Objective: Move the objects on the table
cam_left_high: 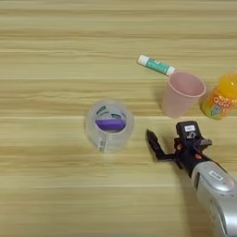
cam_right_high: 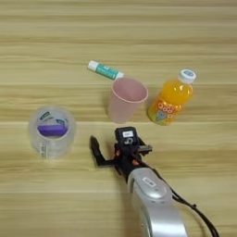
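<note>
Only the right eye view shows the whole orange bottle [cam_right_high: 170,102]; the empty gripper [cam_right_high: 110,147] gapes at frame centre.

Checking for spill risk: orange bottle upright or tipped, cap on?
Upright. The orange bottle stands on its base on the table, white cap on top, beside the pink cup.

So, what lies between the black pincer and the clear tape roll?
Only bare wooden table, seen in both views, separates pincer from tape roll.

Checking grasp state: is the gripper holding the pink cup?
No. The gripper sits on the near side of the pink cup, apart from it, holding nothing.
</note>
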`<state>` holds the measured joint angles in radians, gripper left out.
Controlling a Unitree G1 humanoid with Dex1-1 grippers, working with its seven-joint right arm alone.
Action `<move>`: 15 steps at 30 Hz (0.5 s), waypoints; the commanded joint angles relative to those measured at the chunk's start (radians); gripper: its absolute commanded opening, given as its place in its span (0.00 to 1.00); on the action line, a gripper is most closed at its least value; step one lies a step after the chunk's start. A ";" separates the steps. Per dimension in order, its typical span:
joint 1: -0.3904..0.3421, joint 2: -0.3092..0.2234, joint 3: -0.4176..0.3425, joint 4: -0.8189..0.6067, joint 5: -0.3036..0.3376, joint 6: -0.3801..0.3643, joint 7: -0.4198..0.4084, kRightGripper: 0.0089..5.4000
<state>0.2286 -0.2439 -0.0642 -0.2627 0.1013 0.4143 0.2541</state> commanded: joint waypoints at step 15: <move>0.080 -0.116 0.069 -0.126 0.033 0.039 0.198 0.99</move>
<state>0.3006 -0.3330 -0.0132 -0.3538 0.1284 0.4539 0.4307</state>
